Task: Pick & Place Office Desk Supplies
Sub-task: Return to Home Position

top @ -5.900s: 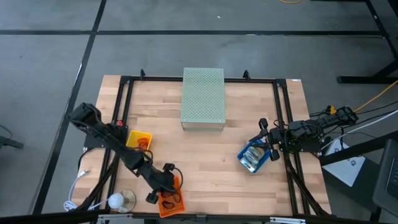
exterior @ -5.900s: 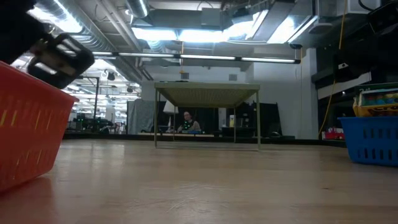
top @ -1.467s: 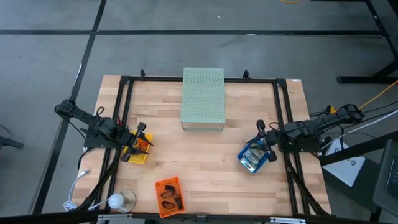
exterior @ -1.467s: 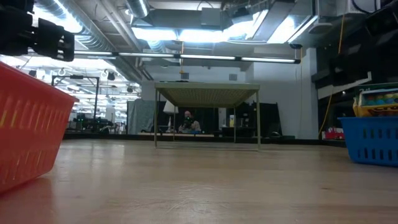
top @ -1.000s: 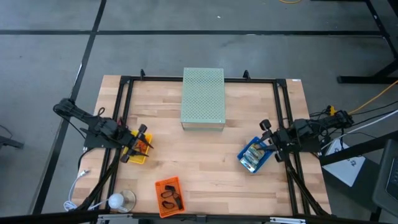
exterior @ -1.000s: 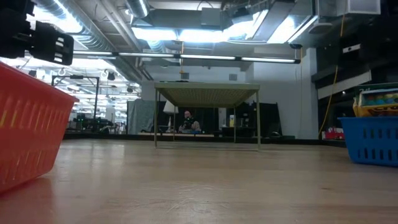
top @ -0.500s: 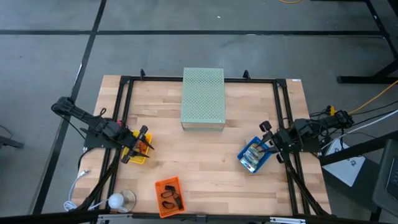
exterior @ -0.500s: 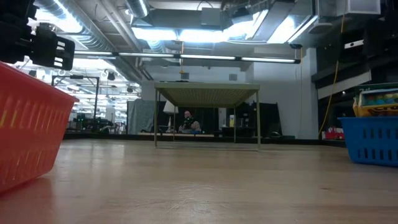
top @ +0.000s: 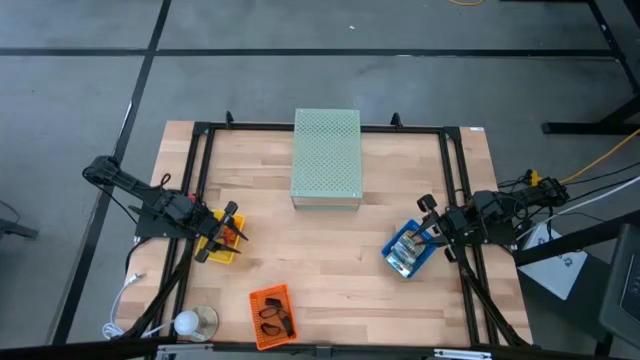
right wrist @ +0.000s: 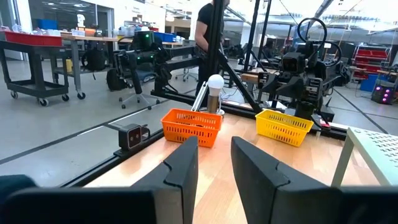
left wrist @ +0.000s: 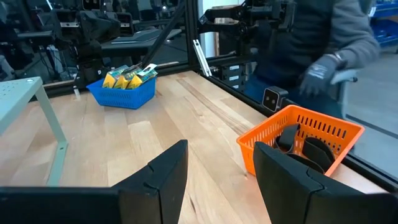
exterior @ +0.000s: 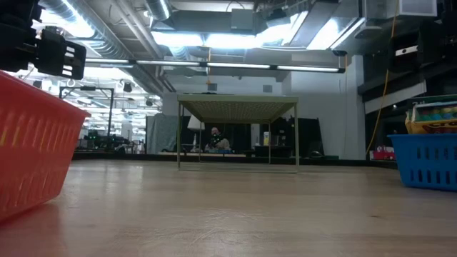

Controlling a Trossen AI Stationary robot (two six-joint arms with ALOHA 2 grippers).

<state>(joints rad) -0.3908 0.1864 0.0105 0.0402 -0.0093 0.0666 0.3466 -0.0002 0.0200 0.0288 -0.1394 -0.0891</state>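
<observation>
The printed packets (top: 407, 247) lie in the blue tray (top: 392, 262) at the table's right, and show again as packets (left wrist: 129, 76) in the left wrist view. Small orange and red rings (top: 234, 233) sit in the yellow tray (top: 222, 254) at the left. Black loop pieces (top: 275, 317) lie in the orange tray (top: 258, 300) near the front edge. My left gripper (top: 220, 234) hangs open over the yellow tray, with nothing between its fingers (left wrist: 163, 180). My right gripper (top: 431, 229) stands slightly open above the blue tray's right side and is also empty (right wrist: 214, 168).
A pale green perforated box (top: 326, 158) stands at the middle of the far edge. A white bulb-shaped lamp (top: 188, 322) sits at the front left corner. A person (left wrist: 336, 37) stands beyond the table's near side. Bare wood lies between the trays.
</observation>
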